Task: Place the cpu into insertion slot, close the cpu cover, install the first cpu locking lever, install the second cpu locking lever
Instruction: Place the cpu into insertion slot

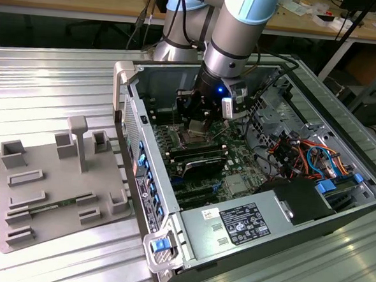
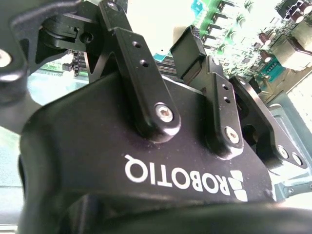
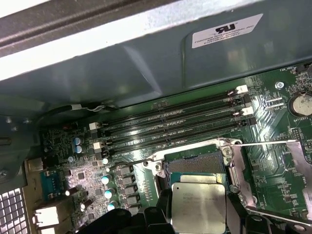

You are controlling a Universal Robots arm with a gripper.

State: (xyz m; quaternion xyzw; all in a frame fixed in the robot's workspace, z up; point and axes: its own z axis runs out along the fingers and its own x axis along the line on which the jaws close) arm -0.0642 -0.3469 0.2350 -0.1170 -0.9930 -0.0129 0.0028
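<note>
The gripper (image 3: 195,215) has its black fingers (image 3: 151,219) clamped on the cpu (image 3: 197,207), which is held just over the bare-pinned insertion slot (image 3: 195,165). The cpu cover (image 3: 242,180) stands swung open beside it. In the exterior view this sits upper centre, inside the computer case (image 1: 141,170).

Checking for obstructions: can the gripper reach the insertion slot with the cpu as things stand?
Probably yes: the cpu cover is swung open beside the insertion slot, the pinned centre lies bare, and the gripper holds the cpu at its edge.

Metal table (image 1: 51,81): computer case (image 1: 188,243), grey fixture (image 1: 51,177).
</note>
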